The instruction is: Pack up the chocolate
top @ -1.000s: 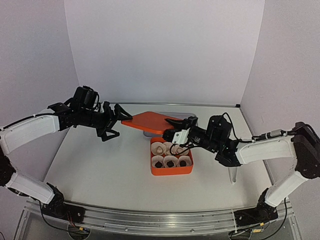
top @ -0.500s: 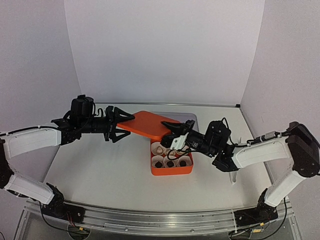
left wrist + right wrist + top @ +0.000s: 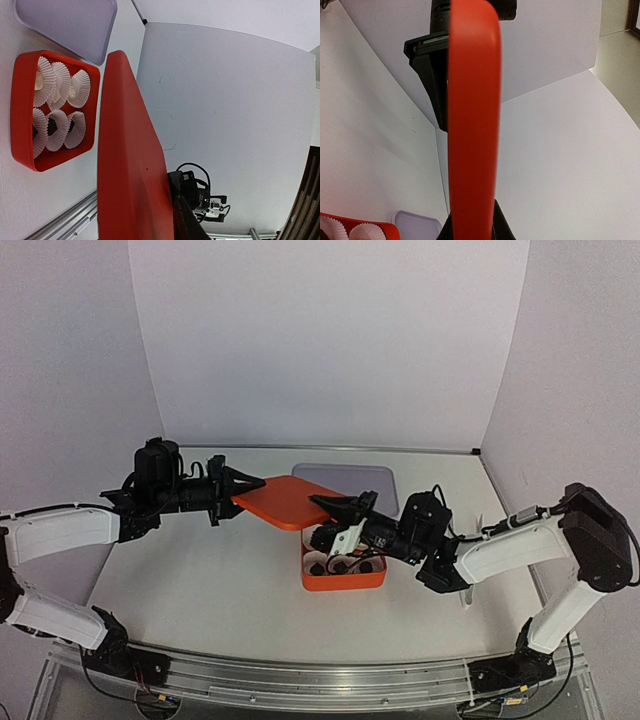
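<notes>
Above the orange box, lid gripped in left jaws and right jaws.

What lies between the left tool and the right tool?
The lid fills that stretch, reaching from the left tool to the right tool. The top view shows it best.

The left gripper, spread wide and around the orange lid's left corner a second ago, has advanced and closed its jaws onto the lid's left edge. Contact appears firm, though the fingers are poorly resolved. The lid, with the right gripper at its right edge, has shifted left and nearer, uncovering the grey tray behind it. Both forearms have dropped lower
</notes>
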Action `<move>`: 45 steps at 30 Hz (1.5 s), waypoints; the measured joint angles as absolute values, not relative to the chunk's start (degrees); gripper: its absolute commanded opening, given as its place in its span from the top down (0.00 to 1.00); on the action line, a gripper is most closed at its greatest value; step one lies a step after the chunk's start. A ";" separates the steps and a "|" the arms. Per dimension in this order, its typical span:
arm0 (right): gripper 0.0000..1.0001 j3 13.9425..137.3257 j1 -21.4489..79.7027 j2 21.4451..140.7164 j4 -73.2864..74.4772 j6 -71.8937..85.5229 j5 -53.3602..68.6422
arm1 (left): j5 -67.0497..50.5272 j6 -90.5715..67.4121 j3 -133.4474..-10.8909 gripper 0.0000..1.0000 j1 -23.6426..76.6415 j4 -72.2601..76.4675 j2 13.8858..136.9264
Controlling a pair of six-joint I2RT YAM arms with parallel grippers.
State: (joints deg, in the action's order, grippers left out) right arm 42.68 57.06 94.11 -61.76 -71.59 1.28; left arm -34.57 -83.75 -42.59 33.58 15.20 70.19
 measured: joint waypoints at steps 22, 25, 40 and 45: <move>0.07 33.98 65.73 94.49 -64.65 -61.63 -12.77 | -28.00 -81.65 -41.49 1.00 33.69 15.78 65.94; 0.02 30.67 68.41 91.73 -64.00 -54.95 -17.25 | -24.27 -78.75 -42.17 1.00 33.76 14.49 65.11; 0.03 50.86 67.63 62.83 -21.09 19.64 -18.21 | -13.78 -65.74 -43.38 1.00 33.63 17.26 56.63; 0.07 58.75 59.49 65.91 -11.98 40.02 -7.25 | -14.40 -65.45 -42.73 1.00 33.65 20.83 56.65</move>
State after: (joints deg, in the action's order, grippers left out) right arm 58.75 59.49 65.91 -11.98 40.02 -7.25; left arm -14.40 -65.45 -42.73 33.65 20.83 56.65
